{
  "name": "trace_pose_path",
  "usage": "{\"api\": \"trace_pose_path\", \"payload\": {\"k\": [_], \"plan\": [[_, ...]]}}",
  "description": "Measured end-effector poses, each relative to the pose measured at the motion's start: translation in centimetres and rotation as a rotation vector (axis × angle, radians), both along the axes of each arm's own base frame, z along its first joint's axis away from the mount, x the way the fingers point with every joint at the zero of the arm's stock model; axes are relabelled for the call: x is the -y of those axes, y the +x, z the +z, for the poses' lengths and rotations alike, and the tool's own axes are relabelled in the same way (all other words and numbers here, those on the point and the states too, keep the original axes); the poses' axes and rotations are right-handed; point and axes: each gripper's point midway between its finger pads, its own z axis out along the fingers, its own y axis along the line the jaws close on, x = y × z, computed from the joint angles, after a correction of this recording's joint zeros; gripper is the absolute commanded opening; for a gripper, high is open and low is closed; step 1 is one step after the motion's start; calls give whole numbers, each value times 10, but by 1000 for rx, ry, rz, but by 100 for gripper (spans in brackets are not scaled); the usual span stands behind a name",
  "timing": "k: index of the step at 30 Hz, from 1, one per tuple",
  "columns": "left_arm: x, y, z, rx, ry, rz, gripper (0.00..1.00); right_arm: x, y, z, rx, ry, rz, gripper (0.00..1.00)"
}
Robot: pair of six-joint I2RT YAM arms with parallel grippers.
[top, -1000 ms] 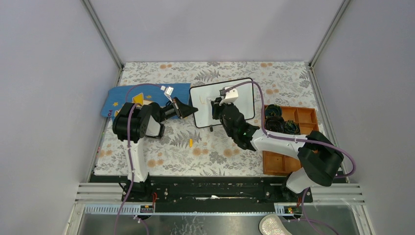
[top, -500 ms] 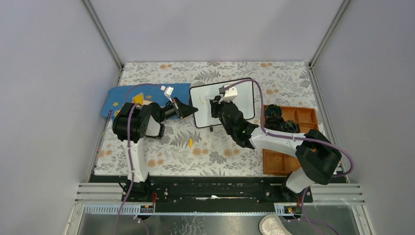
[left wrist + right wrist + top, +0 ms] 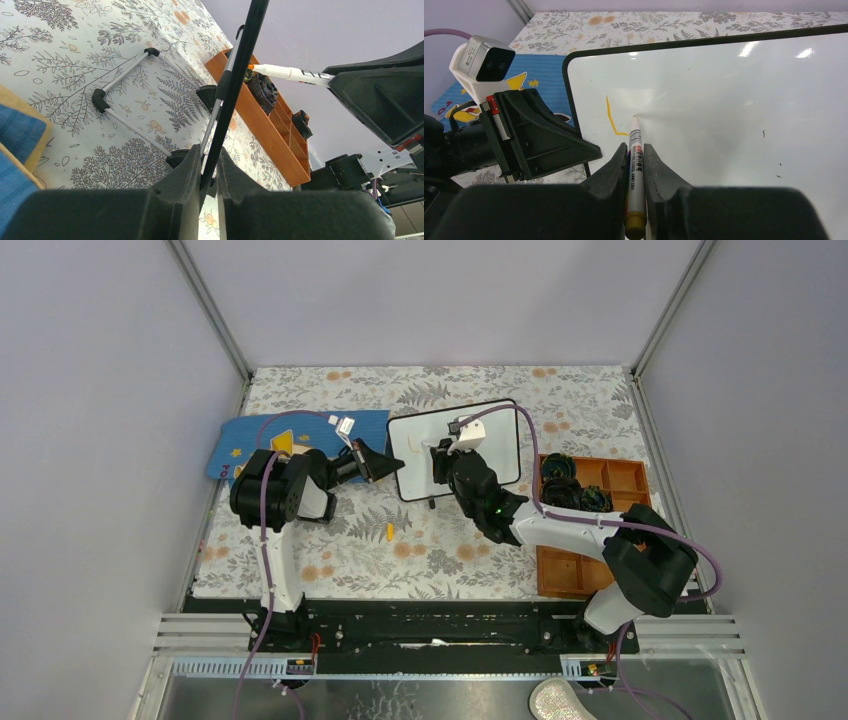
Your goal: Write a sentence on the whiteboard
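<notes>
Glossy white black-framed whiteboard (image 3: 724, 90): first orange stroke (image 3: 611, 120) at 9 o'clock; right gripper (image 3: 635, 152) clamps white marker (image 3: 635, 167), left gripper (image 3: 209, 157) pinches its edge; next needs light rightward strokes

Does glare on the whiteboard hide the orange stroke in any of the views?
Right wrist view: small glare spots sit near the upper edge of the whiteboard, away from the orange stroke, which is sharp. Top external view: the board is evenly bright, the stroke faint but visible. Left wrist view: the board is edge-on, so no glare shows.
</notes>
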Motion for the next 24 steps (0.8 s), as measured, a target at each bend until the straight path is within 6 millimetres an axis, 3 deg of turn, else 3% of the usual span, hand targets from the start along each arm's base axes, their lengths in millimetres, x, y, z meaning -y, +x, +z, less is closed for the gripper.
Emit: {"api": "trace_pose_path", "payload": {"k": [24], "plan": [[0, 0, 0, 0, 0, 0, 12, -4, -3, -11, -32, -14, 22, 0]]}}
